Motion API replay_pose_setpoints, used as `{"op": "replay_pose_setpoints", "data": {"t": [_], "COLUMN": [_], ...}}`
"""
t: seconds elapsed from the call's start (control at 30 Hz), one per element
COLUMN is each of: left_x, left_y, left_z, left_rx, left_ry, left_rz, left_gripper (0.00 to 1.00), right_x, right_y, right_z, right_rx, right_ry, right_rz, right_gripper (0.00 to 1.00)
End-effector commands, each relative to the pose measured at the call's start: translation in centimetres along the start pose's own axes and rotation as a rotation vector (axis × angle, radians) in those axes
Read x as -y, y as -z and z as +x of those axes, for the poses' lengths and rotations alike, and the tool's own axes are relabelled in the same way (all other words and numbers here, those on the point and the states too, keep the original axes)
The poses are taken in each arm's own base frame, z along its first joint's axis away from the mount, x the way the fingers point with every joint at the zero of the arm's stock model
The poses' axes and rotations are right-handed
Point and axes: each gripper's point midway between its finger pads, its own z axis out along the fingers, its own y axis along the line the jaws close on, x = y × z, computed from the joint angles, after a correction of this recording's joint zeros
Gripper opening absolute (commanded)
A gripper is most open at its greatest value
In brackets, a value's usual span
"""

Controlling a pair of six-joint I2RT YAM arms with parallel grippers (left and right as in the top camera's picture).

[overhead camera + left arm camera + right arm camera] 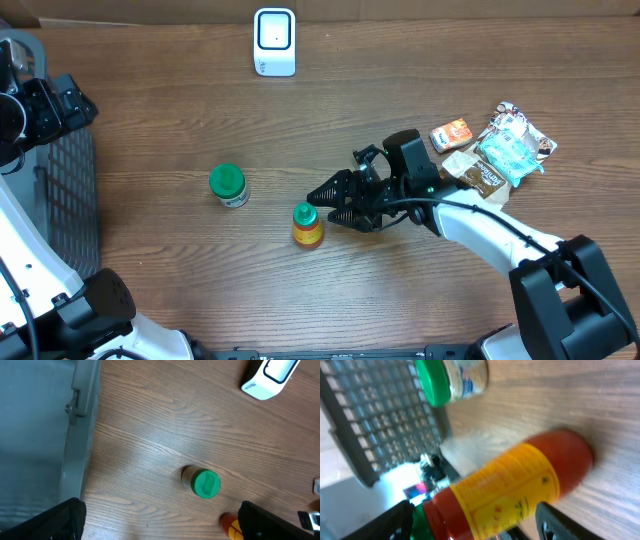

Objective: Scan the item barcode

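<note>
The right tool (320, 207) sits low over the brown wooden counter (160, 110), its two fingers open just short of the red plastic bottle with a yellow label and green cap (308, 226). This bottle, the item to be scanned, appears to stand upright near the middle of the counter. In the right wrist view the bottle (515, 485) fills the gap between the fingers, but neither one seems to touch it yet. I judge this to be the grasp step, with nothing lifted yet. A sideways hold on the body would probably let the arm turn the label toward the white rounded scanner with a dark window (275, 42), which stands at the far edge, well apart. No barcode can be made out. The left tool (160, 510) is spread wide and empty beside the grey mesh basket (60, 210), seemingly kept clear of the work. Well off to its side stands a small green-lidded jar (205, 483), apart from the bottle. Several crinkled snack packets (510, 150) lie together behind the right arm, likely awaiting their turn.
</note>
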Motion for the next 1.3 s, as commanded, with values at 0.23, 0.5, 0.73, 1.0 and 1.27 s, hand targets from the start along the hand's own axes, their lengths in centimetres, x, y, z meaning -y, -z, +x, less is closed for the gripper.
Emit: {"op": "replay_pose_setpoints", "data": {"t": [0.23,0.5,0.73,1.0,1.27], "left_x": [0.0,0.0,0.0,0.0,0.0], "left_y": [-0.3,-0.3,-0.3,-0.3,-0.3], "left_z": [0.0,0.0,0.0,0.0,0.0], "left_rx": [-0.01,-0.01,-0.01,-0.01,-0.009], "left_ry": [-0.017,-0.017,-0.017,-0.017,-0.017], "left_rz": [0.003,0.003,0.003,0.003,0.003], "left_gripper": [0.99,1.0,1.0,1.0,1.0], "right_x": [-5.6,-4.3,-3.9,-2.1,-3.3], "right_y": [3.8,0.8,0.4,-0.8,-0.6], "right_z": [-3.7,-0.7,-0.1,-0.2,-0.4], "right_rx": [0.145,0.152,0.21,0.163,0.18], "right_ry": [0.508,0.693,0.785,0.774,0.782], "right_rz": [0.376,0.662,0.81,0.851,0.835], "right_gripper": [0.9,0.94,0.99,0.84,0.56]}}
